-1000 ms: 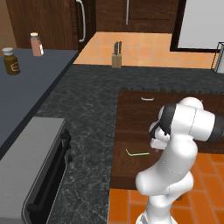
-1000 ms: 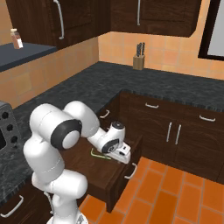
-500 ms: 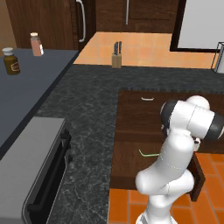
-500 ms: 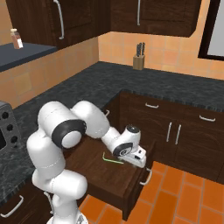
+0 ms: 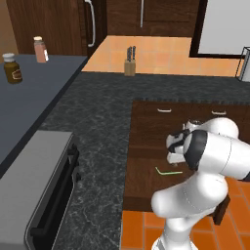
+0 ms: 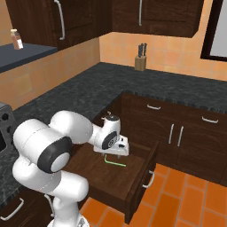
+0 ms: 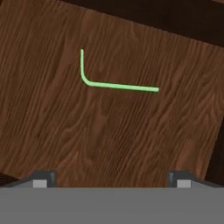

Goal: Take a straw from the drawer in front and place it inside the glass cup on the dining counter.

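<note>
Hand view, straw [image 7: 118, 86] flat, crosswise, bent end upward

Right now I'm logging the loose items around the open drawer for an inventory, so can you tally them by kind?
Straw: 1, lying flat in the open drawer
Knife block: 1, on the black counter
Jars: 2, a dark one and a reddish one, on the grey counter
Grey cylinder in a wire holder: 1, on the black counter
Total: 5
</note>
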Robot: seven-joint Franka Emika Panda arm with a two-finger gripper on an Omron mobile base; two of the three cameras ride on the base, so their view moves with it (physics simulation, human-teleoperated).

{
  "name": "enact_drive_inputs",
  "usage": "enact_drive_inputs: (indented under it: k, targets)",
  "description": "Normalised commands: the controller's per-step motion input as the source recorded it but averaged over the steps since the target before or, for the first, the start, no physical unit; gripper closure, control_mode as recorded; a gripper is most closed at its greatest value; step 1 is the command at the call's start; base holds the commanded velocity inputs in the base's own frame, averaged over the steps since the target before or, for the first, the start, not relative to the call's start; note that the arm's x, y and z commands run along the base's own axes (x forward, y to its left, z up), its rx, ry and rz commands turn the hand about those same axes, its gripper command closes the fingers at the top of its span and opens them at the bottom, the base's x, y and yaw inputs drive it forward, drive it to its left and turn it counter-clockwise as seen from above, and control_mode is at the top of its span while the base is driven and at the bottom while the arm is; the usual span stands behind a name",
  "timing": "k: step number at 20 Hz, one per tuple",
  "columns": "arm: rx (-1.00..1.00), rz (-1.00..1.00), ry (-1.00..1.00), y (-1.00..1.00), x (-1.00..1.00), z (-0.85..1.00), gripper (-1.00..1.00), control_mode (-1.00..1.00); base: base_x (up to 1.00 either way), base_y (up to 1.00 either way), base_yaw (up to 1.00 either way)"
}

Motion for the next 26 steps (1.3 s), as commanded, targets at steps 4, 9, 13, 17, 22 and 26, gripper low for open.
enact_drive_inputs:
  k: [4,9,13,17,22,26]
  targets:
    - [-0.12,0.17,0.0,0.47,0.48,-0.17,-1.0,-1.0,0.0,0.0,0.0]
    - [0.0,0.04,0.09,0.07,0.5,-0.34,-1.0,-1.0,0.0,0.0,0.0]
    - [0.0,0.0,0.06,0.03,0.48,-0.38,-1.0,-1.0,0.0,0.0,0.0]
    - [0.0,0.01,0.04,0.09,0.5,-0.34,-1.0,-1.0,0.0,0.0,0.0]
    - [0.0,0.07,0.07,0.0,0.42,-0.42,-1.0,-1.0,0.0,0.0,0.0]
    - [0.0,0.09,0.03,0.0,0.08,-0.38,-1.0,-1.0,0.0,0.0,0.0]
